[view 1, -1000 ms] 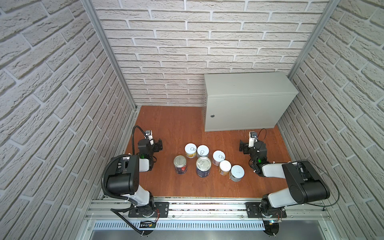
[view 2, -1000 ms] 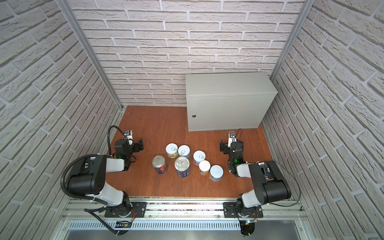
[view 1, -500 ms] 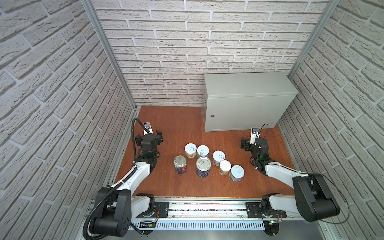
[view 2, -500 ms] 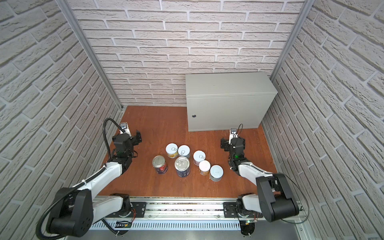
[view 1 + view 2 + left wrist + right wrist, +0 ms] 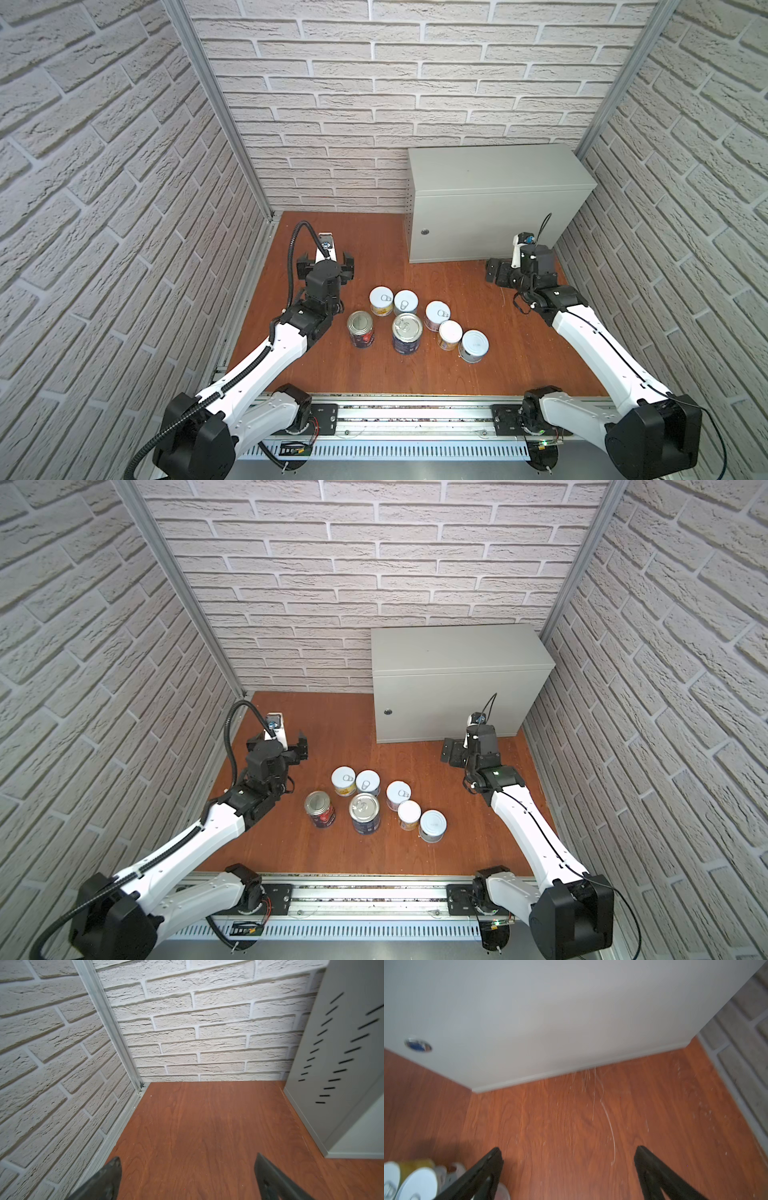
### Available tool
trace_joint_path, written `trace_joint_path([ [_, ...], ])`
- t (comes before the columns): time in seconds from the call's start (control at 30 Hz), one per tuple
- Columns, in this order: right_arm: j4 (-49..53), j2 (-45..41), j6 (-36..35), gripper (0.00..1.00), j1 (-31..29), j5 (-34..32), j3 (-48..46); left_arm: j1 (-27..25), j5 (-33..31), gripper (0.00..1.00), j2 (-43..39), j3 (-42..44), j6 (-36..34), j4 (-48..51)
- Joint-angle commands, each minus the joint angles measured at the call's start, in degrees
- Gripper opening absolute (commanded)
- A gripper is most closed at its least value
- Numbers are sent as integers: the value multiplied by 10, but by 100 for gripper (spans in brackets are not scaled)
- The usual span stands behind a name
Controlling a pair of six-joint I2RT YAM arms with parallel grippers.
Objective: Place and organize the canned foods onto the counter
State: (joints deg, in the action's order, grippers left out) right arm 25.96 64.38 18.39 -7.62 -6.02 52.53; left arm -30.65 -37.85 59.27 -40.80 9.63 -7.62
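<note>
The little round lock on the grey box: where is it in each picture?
Top view: lock on the cabinet door, near its left edge.
Top view: lock at the same spot.
Left wrist: not in it.
Right wrist: lock on the door, toward the cans.
Shared landmark: the grey cabinet.

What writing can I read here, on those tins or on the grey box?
Nothing here can be read.
Labels on the tins: colours only, print too small.
The grey box: plain, only a round lock, no writing.
Black plate on the front rail: marks too small.
</note>
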Motion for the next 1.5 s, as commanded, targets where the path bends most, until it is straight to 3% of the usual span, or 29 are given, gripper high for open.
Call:
trace_joint_path([
  [0.0, 143, -23, 26, 100, -14, 87, 17, -31, 9, 98, -5, -27, -4, 44],
  [0.13, 198, -54, 57, 100, -62, 96, 1, -55, 44, 98, -2, -47, -4, 61],
  [0.3, 276, -77, 111, 98, -155, 39, -15, -56, 93, 98, 3, -60, 11, 68],
  [0.57, 346, -117, 188, 96, -235, -7, -49, -56, 137, 98, 15, -61, 29, 72],
  [0.93, 311, -104, 228, 93, -264, 9, -84, -56, 228, 98, 6, -62, 55, 75],
  [1.07, 300, -101, 239, 93, -266, 15, -88, -65, 298, 98, -8, -58, 56, 78],
  [1.2, 305, -117, 245, 93, -266, 12, -81, -108, 350, 98, -19, -53, 45, 97],
  [1.33, 311, -117, 257, 94, -266, 0, -85, -165, 351, 98, -21, -32, 62, 106],
  [1.47, 298, -108, 244, 93, -266, 11, -80, -189, 337, 98, -23, -19, 99, 122],
])
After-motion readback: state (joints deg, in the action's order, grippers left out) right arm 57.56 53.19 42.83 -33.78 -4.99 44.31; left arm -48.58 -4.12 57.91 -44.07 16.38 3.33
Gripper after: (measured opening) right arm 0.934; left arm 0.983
